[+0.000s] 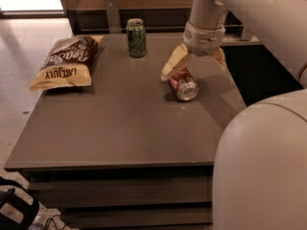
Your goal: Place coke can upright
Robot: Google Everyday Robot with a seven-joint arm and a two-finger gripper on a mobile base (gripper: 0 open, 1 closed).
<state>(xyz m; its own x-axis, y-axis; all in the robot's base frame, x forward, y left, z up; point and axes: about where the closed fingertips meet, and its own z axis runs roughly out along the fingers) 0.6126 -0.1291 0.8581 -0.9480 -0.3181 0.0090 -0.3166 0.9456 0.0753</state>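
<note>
The coke can (pixel 183 84), red with a silver end facing me, lies on its side on the dark table (pixel 120 123), right of the middle. My gripper (pixel 194 66) hangs just above the can's far end, open. Its left finger (pixel 172 63) reaches down beside the can's far left side, and the right finger (pixel 219 57) stands off to the right. The fingers straddle the can without closing on it.
A green can (pixel 136 37) stands upright at the table's back, left of the gripper. A chip bag (pixel 67 61) lies at the back left. My arm's large white body (pixel 261 166) fills the lower right. A wooden wall runs behind the table.
</note>
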